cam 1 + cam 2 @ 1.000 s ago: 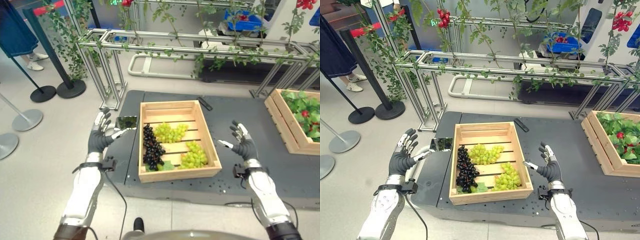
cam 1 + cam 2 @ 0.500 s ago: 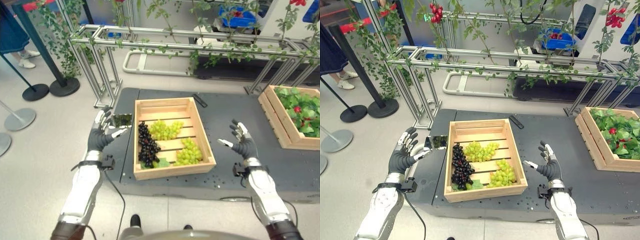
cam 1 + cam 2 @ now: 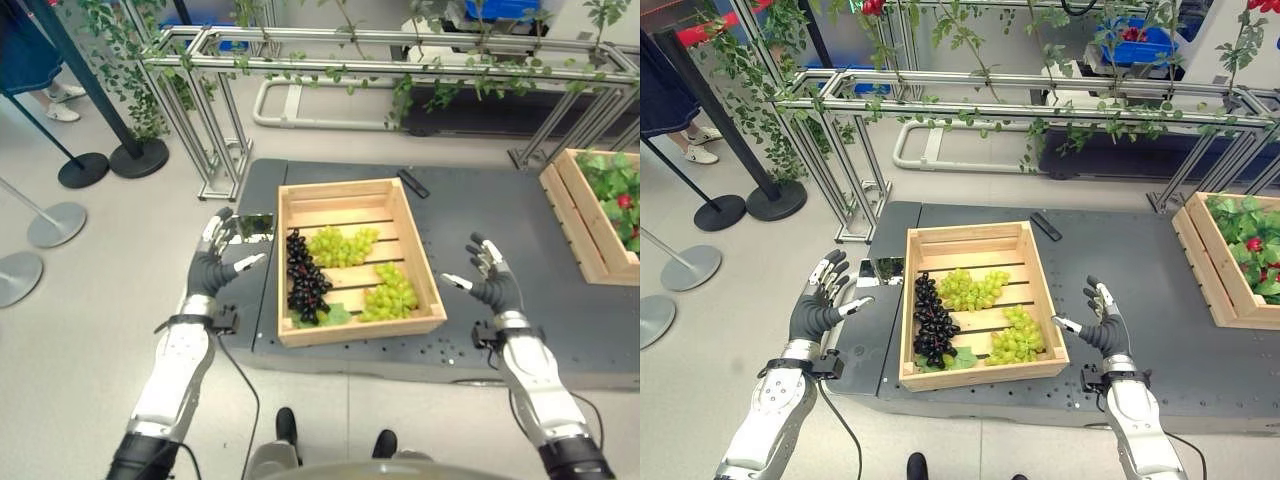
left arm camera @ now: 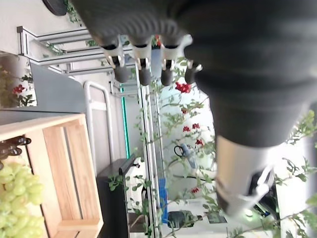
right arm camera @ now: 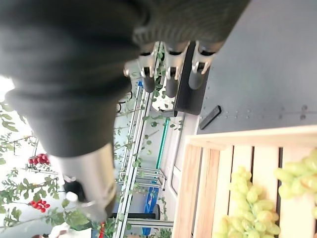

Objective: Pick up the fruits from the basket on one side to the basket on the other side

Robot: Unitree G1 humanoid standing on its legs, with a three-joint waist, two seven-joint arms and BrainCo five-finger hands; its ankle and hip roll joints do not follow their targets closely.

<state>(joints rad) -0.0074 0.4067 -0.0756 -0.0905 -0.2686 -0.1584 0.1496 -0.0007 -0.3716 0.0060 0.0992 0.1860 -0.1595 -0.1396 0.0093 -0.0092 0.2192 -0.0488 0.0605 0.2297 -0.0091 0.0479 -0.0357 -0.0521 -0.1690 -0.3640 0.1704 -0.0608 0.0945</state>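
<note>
Three grape bunches are seen in the wooden crate [image 3: 355, 332] at frame centre, so nothing has been lifted yet. Compared with a second back, the whole scene has slid a bit in frame, so that's put down to the head camera moving, not the crate. Going left to right: the left hand [image 3: 212, 266] is held just off the crate's left wall, fingers spread and relaxed, nothing grasped, same pose as before. Next, the dark grapes [image 3: 303, 284] lie along the crate's left side, then one green bunch [image 3: 342, 245] toward the back and another green bunch [image 3: 388, 296] at the front right. The right hand [image 3: 491, 283] is hovering over the dark platform [image 3: 500, 220] right of the crate, also open and empty. The second crate [image 3: 586, 240], leafy with red bits, sits at the right edge. Task reads as barely started; a reach is still needed.
</note>
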